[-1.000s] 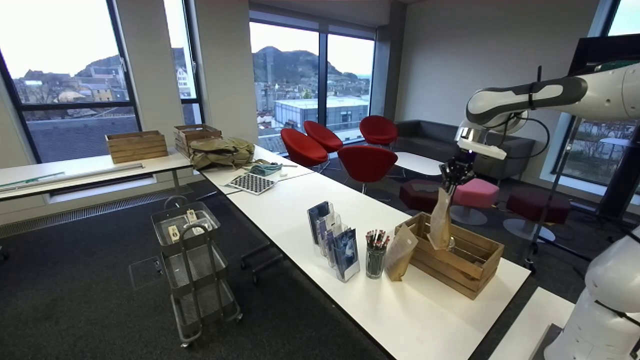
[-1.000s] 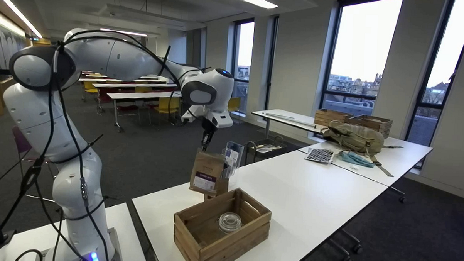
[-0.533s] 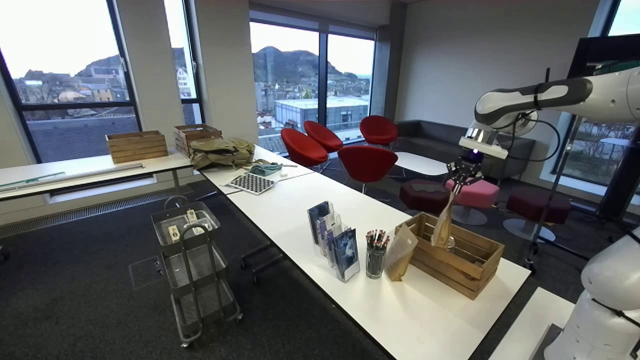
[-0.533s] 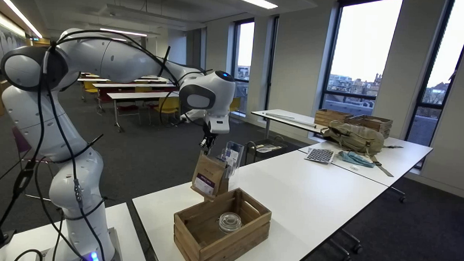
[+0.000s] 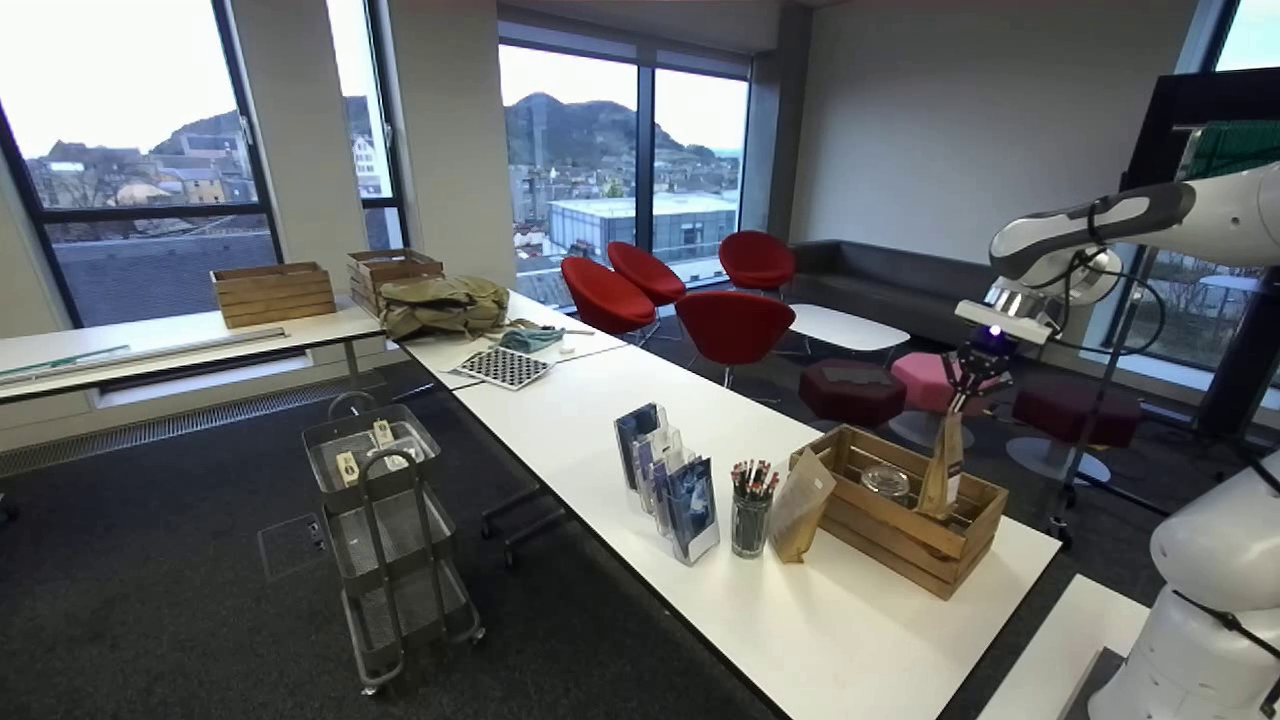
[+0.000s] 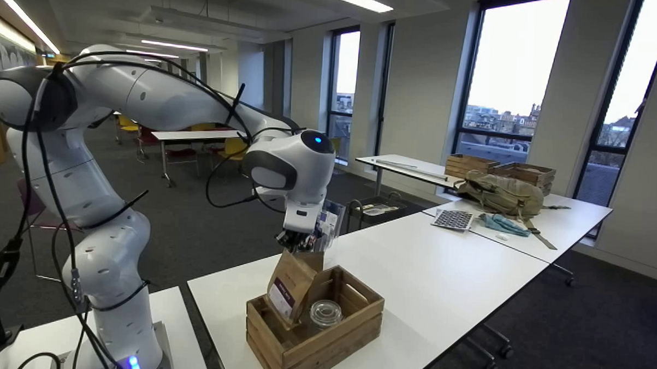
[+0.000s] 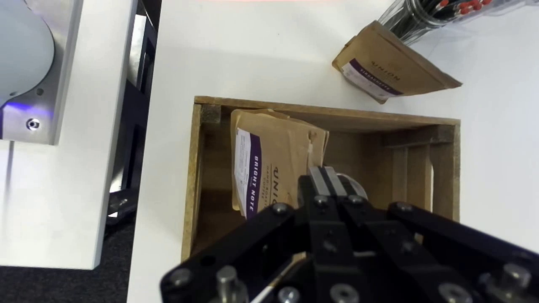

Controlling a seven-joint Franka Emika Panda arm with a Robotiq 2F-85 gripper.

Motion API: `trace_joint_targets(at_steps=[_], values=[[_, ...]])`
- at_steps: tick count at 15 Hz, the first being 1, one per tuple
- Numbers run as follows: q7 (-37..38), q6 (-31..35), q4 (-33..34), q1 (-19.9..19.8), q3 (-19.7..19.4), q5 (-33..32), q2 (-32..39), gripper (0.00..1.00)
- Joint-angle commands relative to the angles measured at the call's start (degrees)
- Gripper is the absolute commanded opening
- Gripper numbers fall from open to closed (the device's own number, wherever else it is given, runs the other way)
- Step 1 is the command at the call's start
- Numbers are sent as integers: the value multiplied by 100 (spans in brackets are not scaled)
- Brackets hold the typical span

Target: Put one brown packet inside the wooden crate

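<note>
One white desk (image 6: 429, 275), one wooden crate (image 5: 880, 535), one brown packet (image 7: 273, 164) between the fingers (image 7: 318, 182)

On the desk stands the open-topped crate; the held packet is tilted inside one end, base below the rim, top above it. A second packet (image 7: 385, 65) stands outside, just beside a long wall; a glass jar (image 6: 325, 314) sits within. The fingers pinch the held packet's upper edge.
</note>
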Motion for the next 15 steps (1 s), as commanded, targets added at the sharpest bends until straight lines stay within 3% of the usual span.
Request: trace_joint_targets(at_steps=[1,5,6,7,15], values=[[103,155,-242,-147,-50,160,-183,0],[18,235,-333,-4,74,231,11,0],[-19,254,-359,52,133,252,78,25],[-19,280,-389,125,200,283,163,26],[-338,146,-358,615,480,559,539,87]])
